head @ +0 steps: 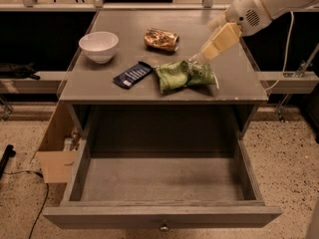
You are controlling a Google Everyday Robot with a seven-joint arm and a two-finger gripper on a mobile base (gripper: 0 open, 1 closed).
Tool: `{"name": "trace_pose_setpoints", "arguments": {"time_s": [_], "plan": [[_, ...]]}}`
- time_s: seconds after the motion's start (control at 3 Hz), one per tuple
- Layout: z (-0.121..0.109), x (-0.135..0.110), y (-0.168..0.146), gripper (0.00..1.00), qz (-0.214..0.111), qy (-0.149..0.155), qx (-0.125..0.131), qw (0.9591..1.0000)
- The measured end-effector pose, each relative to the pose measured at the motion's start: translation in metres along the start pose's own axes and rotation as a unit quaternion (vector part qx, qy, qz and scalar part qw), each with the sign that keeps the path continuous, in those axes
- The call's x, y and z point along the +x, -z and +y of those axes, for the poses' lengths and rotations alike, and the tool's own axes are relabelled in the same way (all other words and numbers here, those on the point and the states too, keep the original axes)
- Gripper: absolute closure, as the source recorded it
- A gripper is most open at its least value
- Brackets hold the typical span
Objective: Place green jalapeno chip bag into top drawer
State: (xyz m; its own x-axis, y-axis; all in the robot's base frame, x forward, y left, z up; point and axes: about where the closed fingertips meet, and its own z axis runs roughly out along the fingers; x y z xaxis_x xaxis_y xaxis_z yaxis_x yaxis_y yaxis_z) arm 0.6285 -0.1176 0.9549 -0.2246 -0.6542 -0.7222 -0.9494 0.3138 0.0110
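The green jalapeno chip bag lies crumpled on the grey bench, at about 4 o'clock from the middle of the top and close to the front edge. It is not in the drawer.

The tool sits at the bag's 1 o'clock corner, its tip right at the upper right edge of the foil. Whether it touches the bag cannot be told, but its fingers are apart. Its cream-coloured body slants up toward 2 o'clock, where it joins the white arm that enters from the upper right of the view.

Just beside the green bag, at its 9 o'clock, lies a flat dark-blue packet, tilted on the bench top. A brown-gold can rests at 12 o'clock from the bench's middle, apart from the others. A white bowl stands upright at 10 o'clock, near the left edge.

Below the bench top the top drawer is pulled wide open toward 6 o'clock, with nothing lying in it. A small round knob sits at the centre of its plain front. At the drawer's 9 o'clock an open cardboard box stands on the speckled floor, against the bench's left side.
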Motion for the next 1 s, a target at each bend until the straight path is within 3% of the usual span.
{"name": "trace_pose_setpoints", "arguments": {"time_s": [0.33, 1.0], "plan": [[0.002, 0.003, 0.001, 0.00, 0.009, 0.001, 0.005, 1.0000], [-0.034, 0.004, -0.024, 0.00, 0.055, 0.027, 0.028, 0.9978]]}}
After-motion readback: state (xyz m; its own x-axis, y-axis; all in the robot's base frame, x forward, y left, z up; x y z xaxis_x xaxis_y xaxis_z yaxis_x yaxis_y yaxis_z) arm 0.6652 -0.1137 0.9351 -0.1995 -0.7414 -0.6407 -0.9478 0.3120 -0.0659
